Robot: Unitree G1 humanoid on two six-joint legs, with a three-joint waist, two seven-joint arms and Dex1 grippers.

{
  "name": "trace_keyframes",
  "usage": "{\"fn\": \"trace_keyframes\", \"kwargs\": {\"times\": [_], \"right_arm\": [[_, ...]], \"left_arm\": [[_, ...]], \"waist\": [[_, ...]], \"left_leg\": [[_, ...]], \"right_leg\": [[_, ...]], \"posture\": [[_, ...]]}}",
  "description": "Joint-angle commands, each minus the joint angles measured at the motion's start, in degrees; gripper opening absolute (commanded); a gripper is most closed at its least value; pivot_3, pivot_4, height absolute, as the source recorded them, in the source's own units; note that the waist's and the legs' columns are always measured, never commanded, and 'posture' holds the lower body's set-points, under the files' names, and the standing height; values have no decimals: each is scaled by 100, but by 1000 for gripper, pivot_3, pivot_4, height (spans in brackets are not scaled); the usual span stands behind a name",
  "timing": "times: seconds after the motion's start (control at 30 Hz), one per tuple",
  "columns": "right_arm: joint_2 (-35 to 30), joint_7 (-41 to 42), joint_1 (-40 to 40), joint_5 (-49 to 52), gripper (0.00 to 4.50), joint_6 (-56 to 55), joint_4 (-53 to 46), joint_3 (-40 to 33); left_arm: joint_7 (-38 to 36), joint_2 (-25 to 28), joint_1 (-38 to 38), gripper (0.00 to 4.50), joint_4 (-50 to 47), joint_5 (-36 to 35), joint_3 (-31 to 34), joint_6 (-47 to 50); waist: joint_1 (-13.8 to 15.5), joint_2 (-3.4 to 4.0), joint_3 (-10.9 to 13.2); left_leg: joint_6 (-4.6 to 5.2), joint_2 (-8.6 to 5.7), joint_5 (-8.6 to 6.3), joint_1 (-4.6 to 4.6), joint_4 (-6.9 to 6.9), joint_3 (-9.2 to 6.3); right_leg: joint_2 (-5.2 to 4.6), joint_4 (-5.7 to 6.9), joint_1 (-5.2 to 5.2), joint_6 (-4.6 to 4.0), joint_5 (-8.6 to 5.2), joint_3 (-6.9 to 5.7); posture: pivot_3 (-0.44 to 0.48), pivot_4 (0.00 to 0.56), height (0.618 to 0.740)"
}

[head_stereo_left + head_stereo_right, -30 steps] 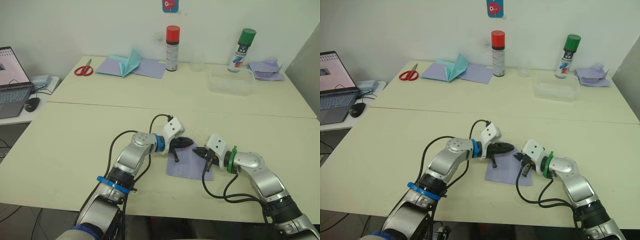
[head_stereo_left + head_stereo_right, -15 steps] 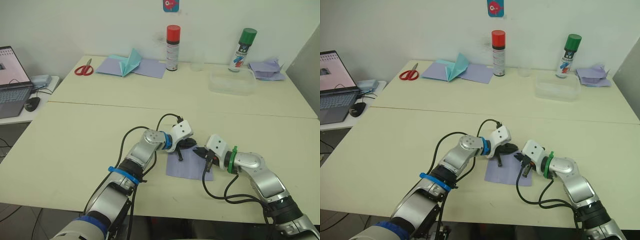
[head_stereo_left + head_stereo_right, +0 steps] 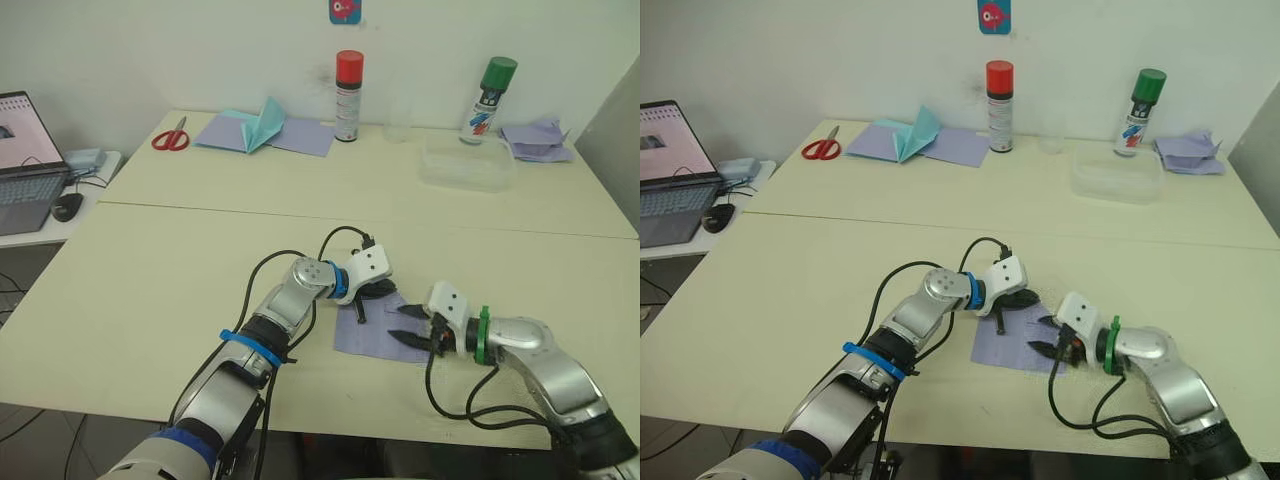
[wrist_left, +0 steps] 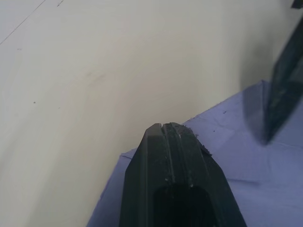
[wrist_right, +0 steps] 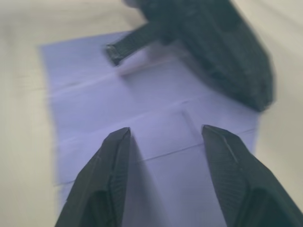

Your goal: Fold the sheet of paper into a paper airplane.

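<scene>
Left eye view: sheet (image 3: 375,331) lies flat, merely creased, no plane yet; left gripper (image 3: 362,305) closed, empty, right gripper (image 3: 411,325) spread, empty.

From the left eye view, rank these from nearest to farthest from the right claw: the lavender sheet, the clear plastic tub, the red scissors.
Measured from the right claw:
1. Sheet of paper: directly under the claw, in the middle of the table's near half.
2. Clear plastic tub: far side of the table, toward the robot's right.
3. Red scissors: far left corner of the table.
</scene>
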Motion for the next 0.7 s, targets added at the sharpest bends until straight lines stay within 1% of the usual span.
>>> {"fn": "trace_keyframes", "kwargs": {"times": [0.03, 0.07, 0.1, 0.17, 0.23, 0.27, 0.47, 0.7], "right_arm": [[233, -321, -274, 268, 1965, 130, -7, -426], [355, -453, -343, 290, 1877, 146, 111, -495], [482, -603, -418, 285, 1676, 158, 234, -546], [683, -879, -545, 180, 940, 93, 466, -585], [752, -1059, -623, 9, 225, 71, 669, -508], [729, -1098, -628, -79, 43, 94, 733, -436], [515, -1070, -459, -394, 43, 313, 784, -68], [-83, -846, 61, -368, 43, 606, 251, -108]], "left_arm": [[-37, 23, 58, 0, 149, 162, -125, 21], [-42, 25, 56, 0, 157, 167, -129, 14], [-51, 28, 49, 0, 174, 170, -131, 5], [-76, 36, 35, 0, 205, 175, -140, -14], [-90, 42, 15, 0, 244, 179, -141, -35], [-90, 43, 4, 0, 265, 182, -144, -47], [-128, 41, -30, 0, 277, 182, -174, -78], [-134, 38, -54, 0, 348, 216, -198, -124]], "waist": [[-1, 0, 0], [-2, 0, 0], [1, 0, 0], [6, 0, 0], [9, 0, 0], [9, 0, 0], [6, 2, -1], [8, 1, -3]], "left_leg": [[-1, 0, 1, 0, 1, -2], [-1, 0, 2, 1, 0, -3], [-1, 0, 2, 1, 0, -3], [-1, -1, 2, -1, -1, -5], [-1, -2, 2, -4, -2, -5], [-1, -2, 2, -4, -2, -5], [-1, -1, 2, -5, -1, -4], [-1, -5, 2, -3, -2, -11]], "right_leg": [[0, 1, 0, 0, 0, -1], [1, 1, 1, 0, 0, -2], [2, 1, 1, 0, 0, -2], [2, 0, 1, 0, 0, -3], [2, -1, 0, 0, 0, -1], [2, -1, 0, 0, 0, -1], [2, -2, -1, 0, 0, -1], [3, -5, 9, 1, -1, -1]], "posture": [[0, 150, 740], [0, 150, 740], [0, 150, 740], [0, 150, 740], [0, 150, 740], [0, 150, 740], [0, 150, 740], [0, 150, 740]]}}
